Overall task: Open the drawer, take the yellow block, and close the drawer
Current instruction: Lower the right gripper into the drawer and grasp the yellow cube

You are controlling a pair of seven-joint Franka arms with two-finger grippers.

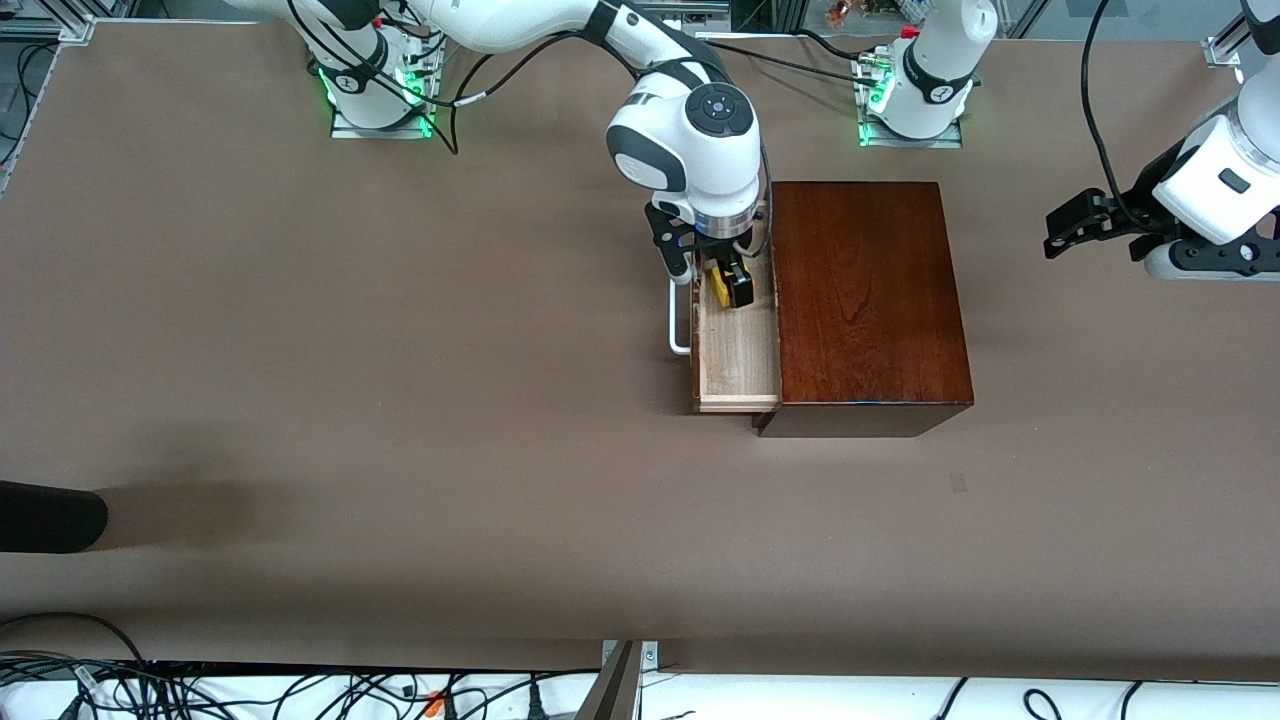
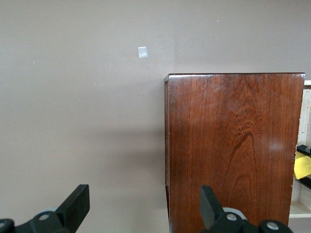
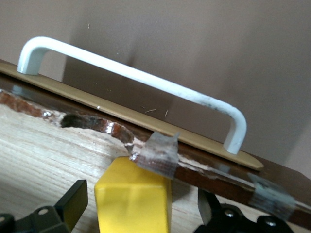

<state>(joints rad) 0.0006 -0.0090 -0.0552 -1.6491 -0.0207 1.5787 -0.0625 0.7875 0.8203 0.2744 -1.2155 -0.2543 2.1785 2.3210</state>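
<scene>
While the left gripper (image 1: 1062, 232) waits open, the right gripper's (image 1: 722, 280) open jaws straddle the yellow block (image 1: 719, 285).

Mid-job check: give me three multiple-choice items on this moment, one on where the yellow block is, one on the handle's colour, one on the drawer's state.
1. Where is the yellow block?
A. On top of the wooden box
B. In the drawer, between the right gripper's jaws
C. On the table by the left arm's base

2. What colour is the drawer's handle?
A. White
B. Black
C. Yellow

3. What state is the drawer in?
A. Shut
B. Lifted out of the box
C. Pulled open

Key: 1 B, the right gripper reaches into the drawer around the block. 2 A, the right wrist view shows a white bar. 3 C, its pale inside shows beside the wooden box.
</scene>
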